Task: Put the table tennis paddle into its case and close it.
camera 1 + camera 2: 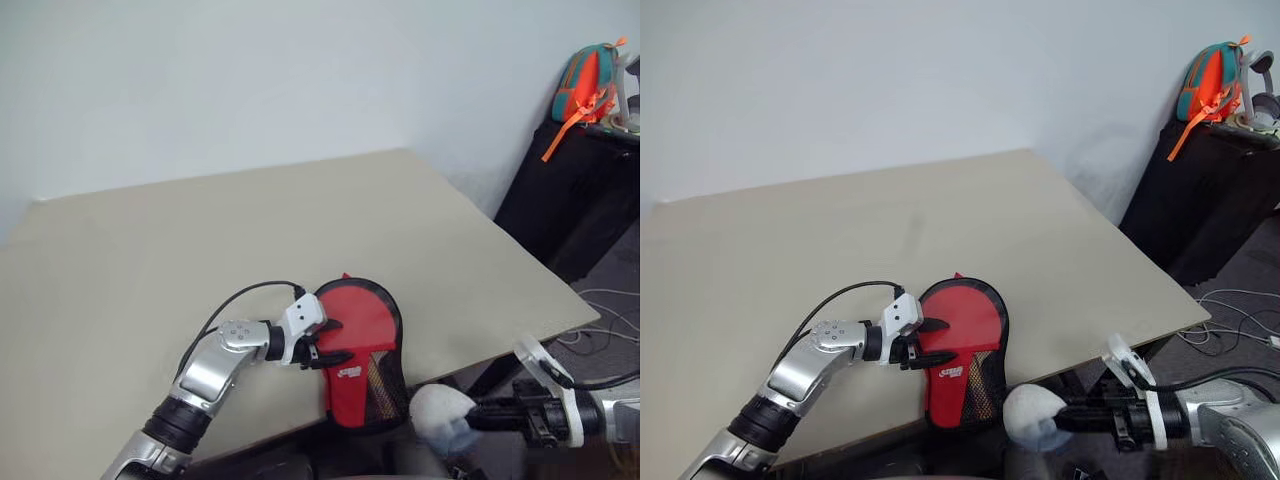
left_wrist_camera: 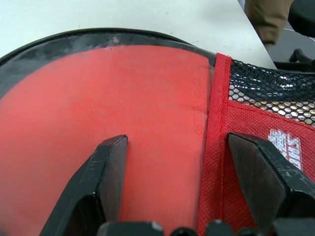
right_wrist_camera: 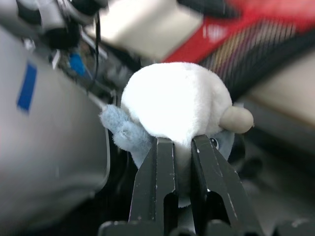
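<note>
Two grippers, one case, one plush toy, catalogued against the table (image 1: 300, 230).

Case (image 1: 362, 355): red, black-piped, paddle-shaped, flat on table at its near edge, narrow end just over that edge. Black mesh panel and small white logo toward narrow end. Paddle: cannot tell whether inside; no blade or handle told apart from the red fabric.

Left gripper (image 1: 332, 341): over table's near edge, at the case's left side, pointing right. Jaws wide apart, one black finger (image 2: 106, 182) over the red round face, the other beside the red seam near the logo. Nothing clamped between them.

Right gripper (image 1: 1065, 417): off the table, past its near edge, pointing left. Fingers (image 3: 158, 179) closed tight on a plush toy (image 1: 1032, 415), white and fluffy, pale blue at one side, small beige nub at the other.

Backpack (image 1: 588, 85): teal and orange, on dark furniture well right of table.
</note>
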